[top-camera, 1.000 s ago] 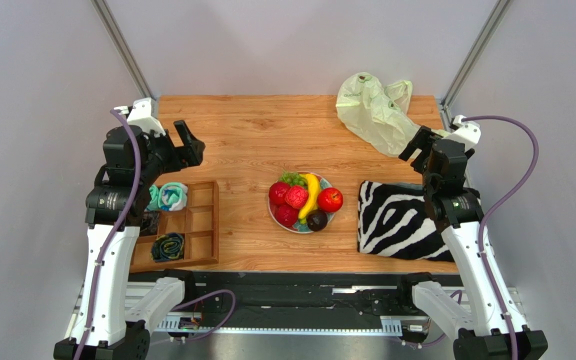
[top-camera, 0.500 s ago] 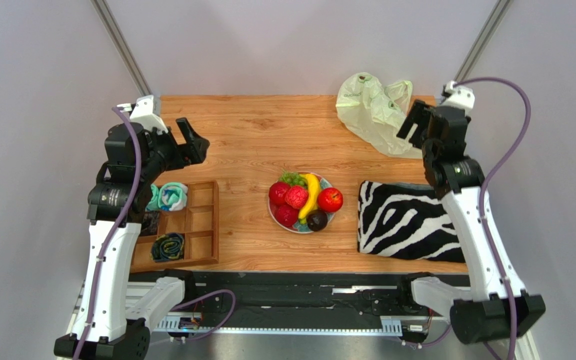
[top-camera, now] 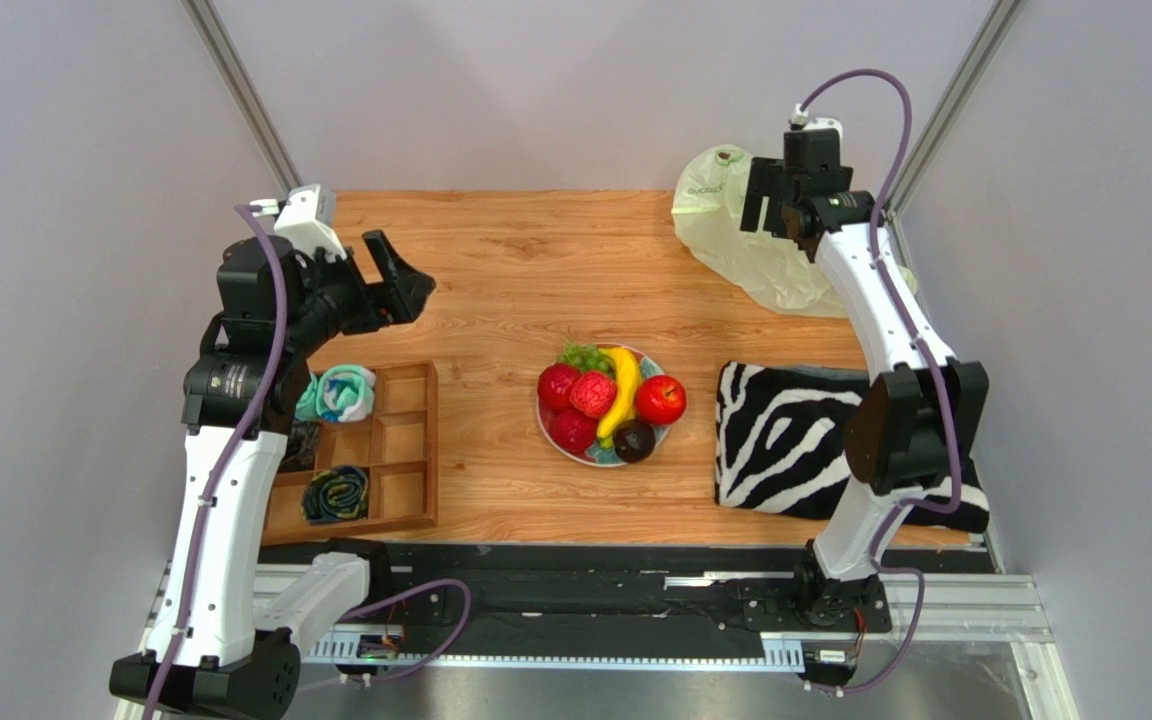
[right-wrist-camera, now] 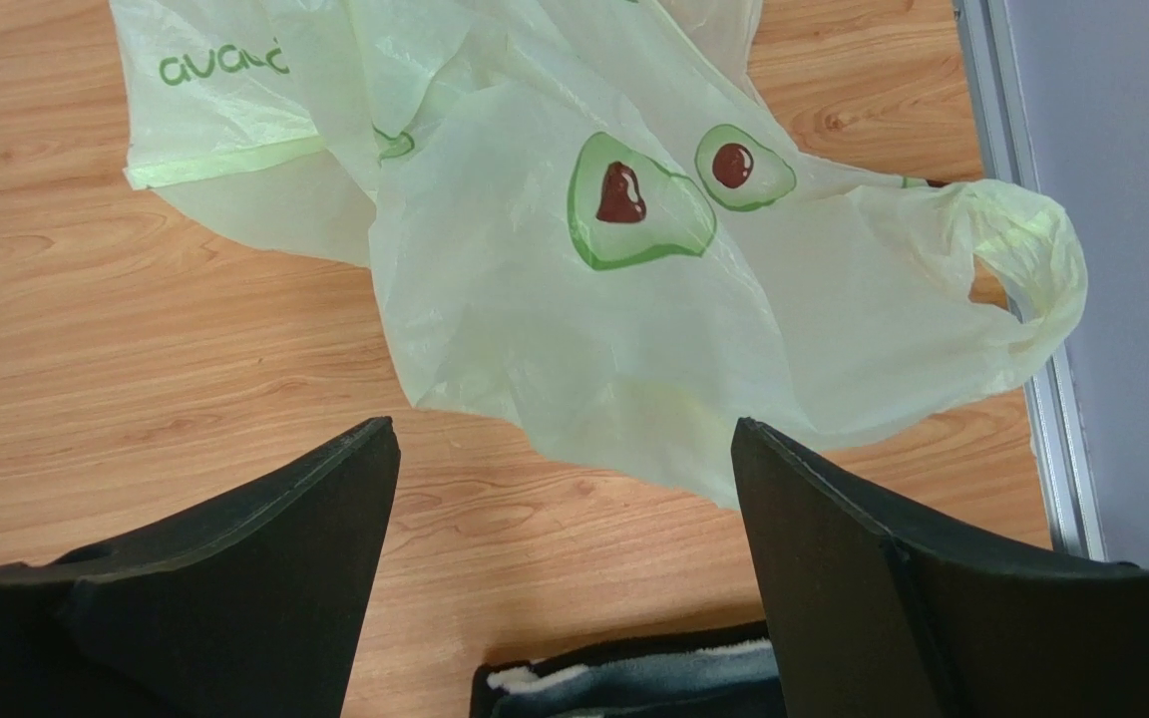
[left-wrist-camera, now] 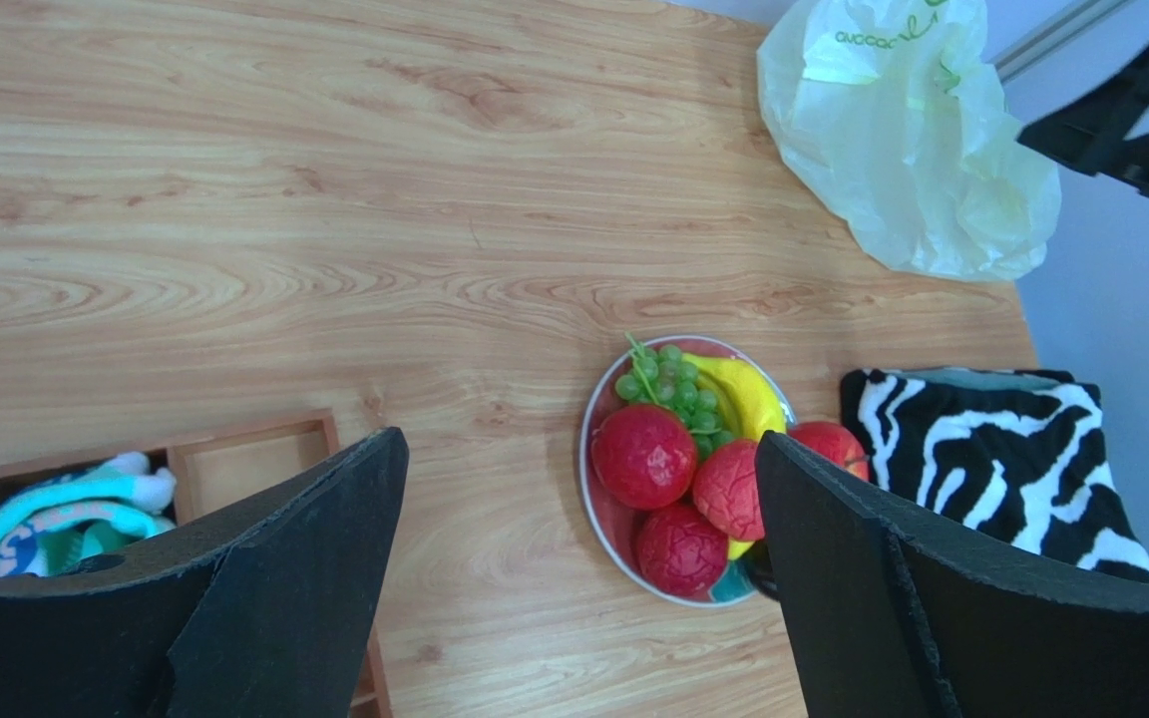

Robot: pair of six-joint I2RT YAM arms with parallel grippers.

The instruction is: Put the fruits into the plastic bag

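The fruits sit heaped on a patterned plate at the table's middle: a yellow banana, green grapes, several red fruits and a dark oval fruit. In the left wrist view the red fruits and grapes lie between the fingers, far below. The plastic bag lies crumpled and flat at the far right corner. My right gripper hovers above it, open and empty; the bag fills that wrist view beyond the gripper. My left gripper hangs open over the left side of the table, also shown as.
A zebra-striped cloth lies right of the plate. A wooden compartment tray with rolled teal cloth bundles stands at the near left. A metal frame post runs along the table's right edge beside the bag.
My right arm has swung toward the far edge, from beside the bag's near end to above it. My left gripper has drifted slightly right. Both stay open.
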